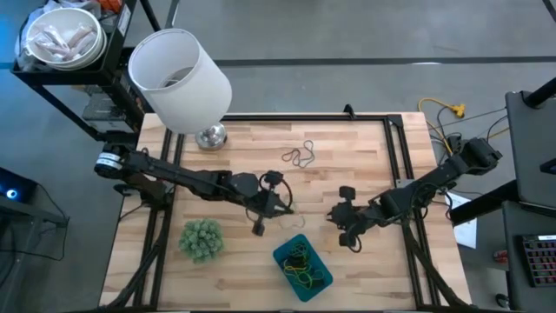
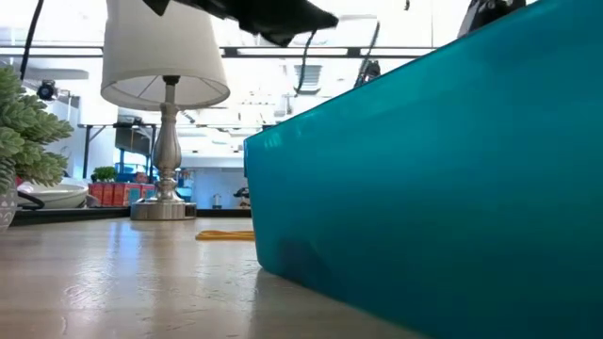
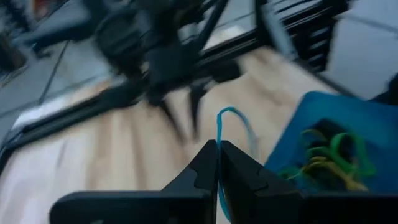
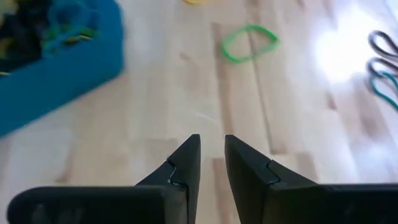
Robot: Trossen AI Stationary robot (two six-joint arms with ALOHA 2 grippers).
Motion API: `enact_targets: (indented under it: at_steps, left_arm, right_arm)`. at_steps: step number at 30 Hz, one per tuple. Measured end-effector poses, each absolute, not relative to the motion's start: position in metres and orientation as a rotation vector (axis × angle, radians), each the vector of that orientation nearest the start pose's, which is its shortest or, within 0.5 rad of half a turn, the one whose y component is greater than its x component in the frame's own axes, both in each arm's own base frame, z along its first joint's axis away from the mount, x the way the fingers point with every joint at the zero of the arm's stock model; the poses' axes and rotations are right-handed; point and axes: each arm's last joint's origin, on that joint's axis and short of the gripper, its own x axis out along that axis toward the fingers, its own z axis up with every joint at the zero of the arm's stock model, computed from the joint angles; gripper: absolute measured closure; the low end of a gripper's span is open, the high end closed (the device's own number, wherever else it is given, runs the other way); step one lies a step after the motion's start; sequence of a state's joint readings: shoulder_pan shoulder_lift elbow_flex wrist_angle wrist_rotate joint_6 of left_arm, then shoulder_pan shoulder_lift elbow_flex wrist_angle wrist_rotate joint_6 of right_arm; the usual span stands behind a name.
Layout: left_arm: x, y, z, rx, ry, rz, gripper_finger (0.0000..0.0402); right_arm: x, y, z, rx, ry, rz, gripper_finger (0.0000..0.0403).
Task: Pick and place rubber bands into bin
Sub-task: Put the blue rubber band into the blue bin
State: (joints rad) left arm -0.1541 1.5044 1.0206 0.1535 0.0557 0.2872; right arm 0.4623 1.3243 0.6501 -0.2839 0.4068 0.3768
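Note:
The teal bin (image 1: pixel 301 265) stands near the table's front edge with several yellow, green and dark rubber bands in it. My left gripper (image 1: pixel 282 209) hangs above the table just to the far left of the bin, shut on a thin blue rubber band (image 3: pixel 239 121). My right gripper (image 1: pixel 334 217) is over bare wood to the right of it, its fingers (image 4: pixel 186 162) a little apart with nothing between them. A green band (image 4: pixel 249 42) lies flat on the table ahead of it. A few more loose bands (image 1: pixel 300 156) lie farther back. My left gripper pinches the blue band (image 3: pixel 219 134) between its two fingertips. The fingers point toward the table's right, slanting slightly down. The band's free part stands out past the tips as a narrow loop (image 3: pixel 231 113), lifted clear of the table.
A lamp with a white shade (image 1: pixel 178 78) stands at the far left corner on a metal base (image 1: pixel 210 136). A potted green succulent (image 1: pixel 201 239) sits near the front left. A yellow band (image 2: pixel 224 235) lies on the wood beside the bin (image 2: pixel 433 188).

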Motion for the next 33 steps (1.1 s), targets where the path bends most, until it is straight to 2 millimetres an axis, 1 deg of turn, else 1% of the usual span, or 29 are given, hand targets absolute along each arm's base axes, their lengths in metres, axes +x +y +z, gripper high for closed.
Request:
enact_targets:
  at_steps: [3,6,17,23,28,33]
  left_arm:
    - [0.336,-0.061,0.273,0.307,0.276,-0.324,0.0402]
    - [0.342,-0.067,0.270,0.302,0.231,-0.368,0.0402]
    - [0.367,-0.086,0.244,0.269,0.093,-0.562,0.0402]
    - [0.379,-0.094,0.230,0.236,0.121,-0.644,0.0401]
    - [0.387,-0.095,0.211,0.204,0.184,-0.652,0.0402]
    - [0.390,-0.095,0.204,0.201,0.213,-0.653,0.0399]
  right_arm:
    - [0.217,0.094,0.174,-0.057,0.865,-0.156,0.0335]
    - [0.217,0.094,0.174,-0.060,0.864,-0.164,0.0335]
    - [0.216,0.094,0.174,-0.060,0.864,-0.164,0.0335]
    - [0.216,0.094,0.173,-0.050,0.864,-0.169,0.0335]
    - [0.216,0.094,0.173,-0.048,0.862,-0.168,0.0335]
    - [0.217,0.094,0.174,-0.047,0.860,-0.167,0.0335]
